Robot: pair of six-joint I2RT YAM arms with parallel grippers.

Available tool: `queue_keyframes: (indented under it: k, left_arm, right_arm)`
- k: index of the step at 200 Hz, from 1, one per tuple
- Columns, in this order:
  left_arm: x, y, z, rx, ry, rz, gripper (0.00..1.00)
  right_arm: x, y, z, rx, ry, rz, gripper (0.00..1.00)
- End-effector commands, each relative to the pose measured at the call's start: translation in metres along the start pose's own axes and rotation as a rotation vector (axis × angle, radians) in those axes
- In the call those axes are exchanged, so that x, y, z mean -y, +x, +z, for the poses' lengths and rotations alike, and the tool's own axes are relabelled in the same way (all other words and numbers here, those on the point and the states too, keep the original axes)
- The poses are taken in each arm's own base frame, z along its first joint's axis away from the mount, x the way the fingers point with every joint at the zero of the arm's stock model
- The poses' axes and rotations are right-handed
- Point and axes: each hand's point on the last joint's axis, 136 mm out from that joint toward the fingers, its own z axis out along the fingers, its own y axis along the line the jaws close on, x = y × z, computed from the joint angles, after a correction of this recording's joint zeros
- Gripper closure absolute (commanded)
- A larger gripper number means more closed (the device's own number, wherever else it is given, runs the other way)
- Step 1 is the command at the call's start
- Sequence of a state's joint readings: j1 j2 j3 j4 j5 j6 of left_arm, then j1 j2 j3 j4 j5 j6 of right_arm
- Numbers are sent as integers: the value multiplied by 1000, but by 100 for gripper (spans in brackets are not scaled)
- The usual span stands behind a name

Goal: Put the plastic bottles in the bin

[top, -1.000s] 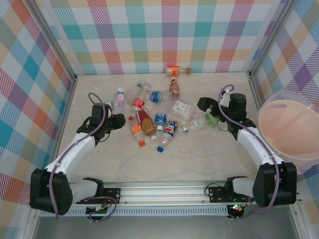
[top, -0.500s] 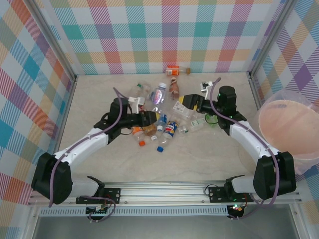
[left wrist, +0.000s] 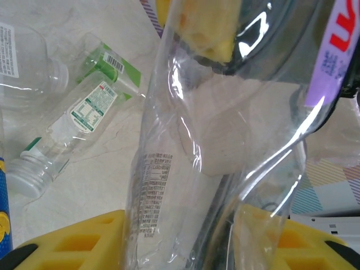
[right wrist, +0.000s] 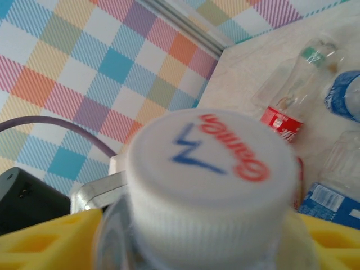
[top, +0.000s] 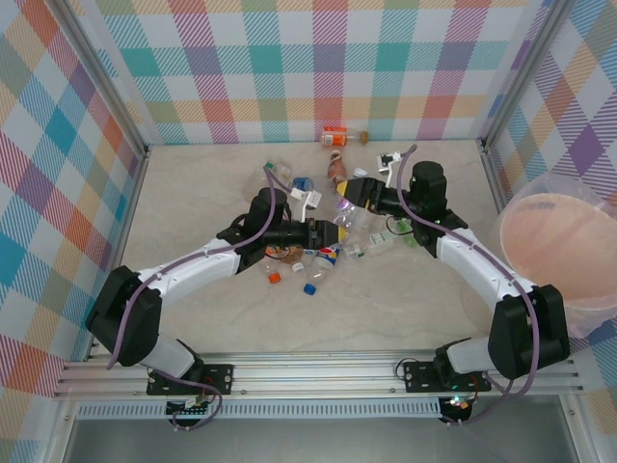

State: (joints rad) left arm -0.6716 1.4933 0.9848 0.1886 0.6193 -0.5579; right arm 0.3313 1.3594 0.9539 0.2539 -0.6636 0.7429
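A crushed clear plastic bottle (top: 359, 218) with a white cap (right wrist: 211, 185) hangs above the middle of the table, between both arms. My left gripper (top: 328, 232) is shut on its flattened body (left wrist: 169, 185), with yellow fingers (left wrist: 73, 242) on either side. My right gripper (top: 349, 191) is closing round its cap end, yellow fingers (right wrist: 45, 242) flanking the shoulder. Several more plastic bottles (top: 326, 256) lie on the table below and around the grippers. The bin (top: 502, 236), a large pinkish-white bucket, stands at the right edge, well away from both grippers.
An orange bottle (top: 344, 136) lies against the back wall and a brown one (top: 335, 169) just in front of it. Green-labelled bottles (left wrist: 90, 107) lie under the held one. A red-labelled bottle (right wrist: 281, 121) lies further left. Chequered walls enclose the table.
Both arms swung in from the sides to the table's middle. The left one lifted the clear bottle towards the right arm, whose jaws were wide open and are now closing round its cap end.
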Motion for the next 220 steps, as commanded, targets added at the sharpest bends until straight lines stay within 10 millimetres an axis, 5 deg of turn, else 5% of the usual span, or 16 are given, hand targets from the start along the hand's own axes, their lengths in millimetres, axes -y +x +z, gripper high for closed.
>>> queue_keyframes:
  k: [1,36,72,107,161,220]
  left_arm:
    - [15,-13,2,28,33,39,56]
    - [12,-14,5,16,11,33,48]
    - [4,-16,1,14,-58,26,0]
    - [-13,-25,-16,92,-209,30,0]
    - [-52,-41,-48,233,-471,36,0]
    - [-76,-42,-69,272,-640,28,0]
  right_arm:
    - [-14,-12,-8,53,19,-49,39]
    - [-11,-19,-18,95,99,-78,47]
    - [-3,-34,-42,152,285,-123,51]
    - [0,-65,-102,233,598,-238,52]
    - [-51,-126,-218,423,1035,-498,57]
    - [-110,-154,-331,594,1456,-638,60]
